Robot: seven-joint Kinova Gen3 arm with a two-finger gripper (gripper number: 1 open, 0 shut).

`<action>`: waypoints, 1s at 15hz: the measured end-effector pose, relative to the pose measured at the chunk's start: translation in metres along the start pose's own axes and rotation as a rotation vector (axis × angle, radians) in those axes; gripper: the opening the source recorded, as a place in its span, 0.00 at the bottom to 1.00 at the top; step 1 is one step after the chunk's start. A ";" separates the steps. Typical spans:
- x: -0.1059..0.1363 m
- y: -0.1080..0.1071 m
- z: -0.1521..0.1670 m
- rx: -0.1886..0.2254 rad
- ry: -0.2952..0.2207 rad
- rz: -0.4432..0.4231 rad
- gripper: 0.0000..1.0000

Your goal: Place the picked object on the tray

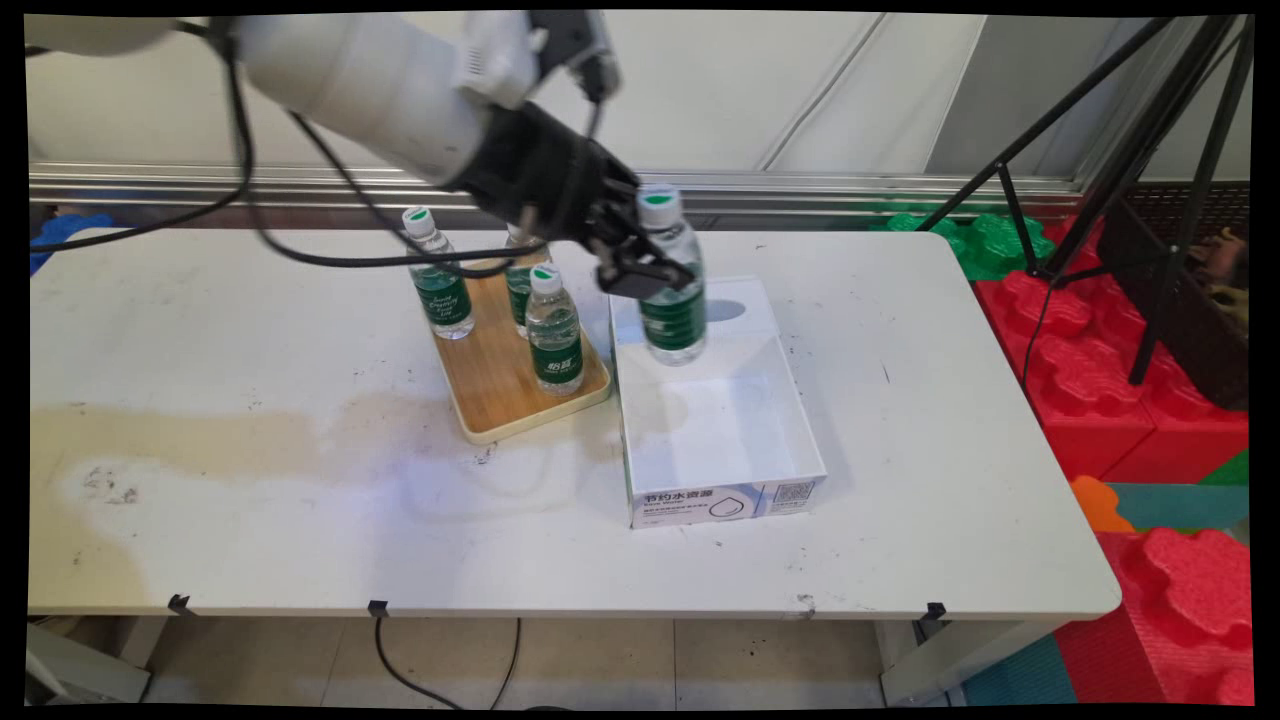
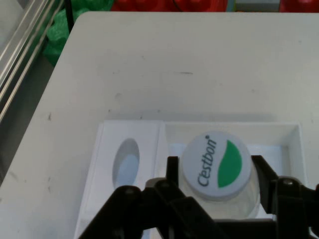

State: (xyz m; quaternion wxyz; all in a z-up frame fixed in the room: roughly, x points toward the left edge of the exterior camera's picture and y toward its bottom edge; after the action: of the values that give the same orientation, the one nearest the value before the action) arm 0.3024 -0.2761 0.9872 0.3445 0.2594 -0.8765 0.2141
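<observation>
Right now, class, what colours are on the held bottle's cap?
The cap is white with a green swoosh, clearest in the hand view.

- The white bottle cap (image 2: 217, 166) says "C'estbon" beside a green shape.
- The white box (image 1: 727, 503) front at 6 o'clock shows Chinese words "节约水资源" and a square code.

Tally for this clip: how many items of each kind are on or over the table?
Water bottles: 4, one in the gripper over the box, three on the tray
Wooden tray: 1
White cardboard box: 1
Total: 6
</observation>
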 end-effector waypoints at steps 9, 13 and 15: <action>-0.056 -0.010 -0.082 0.057 -0.056 -0.045 0.00; -0.080 -0.018 -0.104 0.084 -0.095 -0.065 0.00; -0.090 -0.023 -0.112 0.101 -0.111 -0.076 0.00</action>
State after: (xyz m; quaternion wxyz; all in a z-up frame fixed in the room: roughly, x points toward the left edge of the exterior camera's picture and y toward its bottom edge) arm 0.4280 -0.2044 1.0023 0.2898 0.3212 -0.8717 0.2301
